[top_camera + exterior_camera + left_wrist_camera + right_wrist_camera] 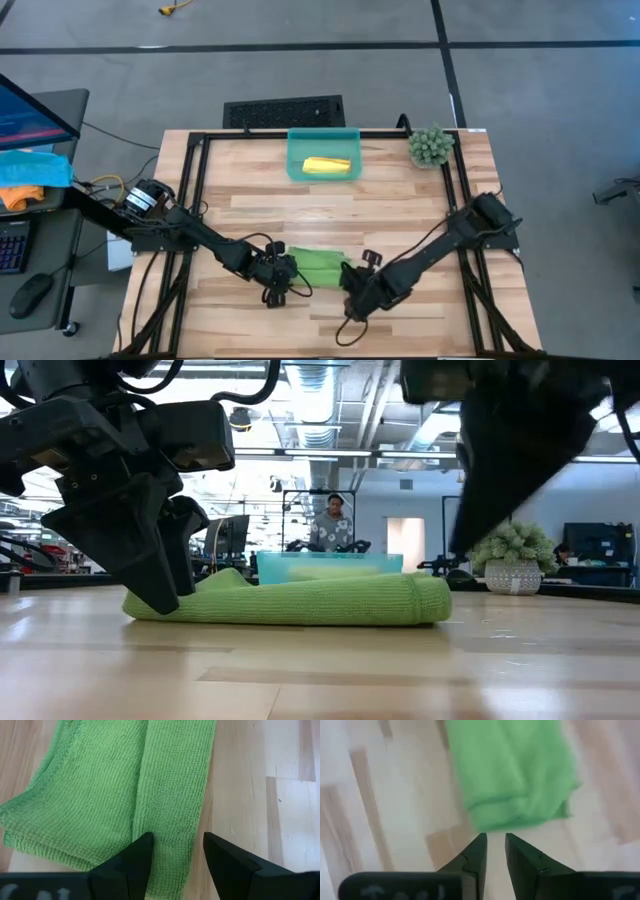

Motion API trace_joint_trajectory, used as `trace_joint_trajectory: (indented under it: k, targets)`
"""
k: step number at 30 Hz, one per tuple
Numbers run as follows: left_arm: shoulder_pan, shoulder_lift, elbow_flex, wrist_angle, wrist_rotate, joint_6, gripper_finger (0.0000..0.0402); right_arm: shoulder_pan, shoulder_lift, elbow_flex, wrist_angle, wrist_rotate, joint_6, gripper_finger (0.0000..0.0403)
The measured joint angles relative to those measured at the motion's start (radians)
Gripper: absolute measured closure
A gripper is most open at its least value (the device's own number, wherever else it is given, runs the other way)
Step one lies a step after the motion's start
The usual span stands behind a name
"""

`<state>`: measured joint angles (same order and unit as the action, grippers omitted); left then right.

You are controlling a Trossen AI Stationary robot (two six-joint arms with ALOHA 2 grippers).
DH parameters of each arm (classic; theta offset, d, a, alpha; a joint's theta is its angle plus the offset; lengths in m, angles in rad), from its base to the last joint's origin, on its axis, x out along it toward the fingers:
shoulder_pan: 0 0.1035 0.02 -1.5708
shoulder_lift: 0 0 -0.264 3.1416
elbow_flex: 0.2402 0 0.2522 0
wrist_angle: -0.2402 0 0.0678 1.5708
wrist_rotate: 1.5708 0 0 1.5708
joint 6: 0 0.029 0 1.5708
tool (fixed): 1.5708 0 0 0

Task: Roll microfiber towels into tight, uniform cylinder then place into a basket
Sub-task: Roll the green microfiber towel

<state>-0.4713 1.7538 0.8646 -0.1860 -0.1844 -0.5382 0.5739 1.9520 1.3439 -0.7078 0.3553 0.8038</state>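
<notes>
High view first: the green towel (315,262) is seen lying low on the wooden table (400,215), partly rolled, with the left gripper (281,280) at its left end and the right gripper (352,282) at its right end. The yellow towel (327,166) is already parked in the teal basket (323,134) at the far edge. A small potted plant (431,146) is set beside the basket, a black vented panel (284,110) sits just beyond the table, and a blue cloth (32,167) is off on a side desk.

Low view: the green towel (300,600) is shown as a flattened roll, and the basket (330,567) behind it is half blocked by it. A person (333,525) can be made out far back in the room, something hidden from above. The plant (515,555) is partly covered by the right arm.

Left wrist view: the fingers (130,865) are spread apart, one resting on the towel's rolled fold (170,795), nothing pinched.

Right wrist view: the fingers (475,855) are only slightly parted, just short of the towel's end (512,775), nothing gripped.
</notes>
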Motion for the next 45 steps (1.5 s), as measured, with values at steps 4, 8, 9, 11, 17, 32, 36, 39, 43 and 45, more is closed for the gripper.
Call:
trace_joint_trajectory:
  k: [4,8,9,11,17,32,36,39,43,45]
  targets:
    - [0.0,0.0,-0.001,0.005,0.0,-0.001,0.0227,0.026,-0.026,-0.001,-0.046,0.056,-0.019,0.031]
    - [0.0,0.0,-0.001,0.01,0.0,-0.001,0.0227,0.09,-0.032,0.002,-0.017,0.198,-0.171,0.031]
    - [0.0,0.0,-0.001,0.012,-0.001,-0.001,0.0227,0.106,-0.023,0.002,-0.003,0.24,-0.219,0.031]
    - [0.0,0.0,-0.001,0.013,-0.001,-0.001,0.0227,0.13,0.003,0.002,0.048,0.281,-0.301,0.031]
    - [0.0,0.0,-0.001,0.016,-0.002,-0.001,0.0227,0.14,0.055,0.002,0.153,0.267,-0.523,0.031]
    - [0.0,0.0,-0.001,0.018,-0.002,-0.001,0.0227,0.053,0.083,0.005,0.207,0.146,-0.652,0.0181]
    - [0.0,0.0,-0.001,0.018,-0.002,-0.001,0.0227,0.033,0.084,0.004,0.202,0.139,-0.639,0.0167]
    - [0.0,0.0,-0.001,0.018,-0.002,-0.001,0.0227,0.018,0.104,0.004,0.203,0.144,-0.635,0.0171]
    - [0.0,0.0,-0.001,0.017,-0.002,0.0,0.0227,0.0,0.137,0.005,0.173,0.113,-0.603,0.0178]
    - [0.0,0.001,-0.001,0.016,-0.003,0.001,0.0227,-0.005,0.152,0.009,0.17,0.099,-0.588,0.0182]
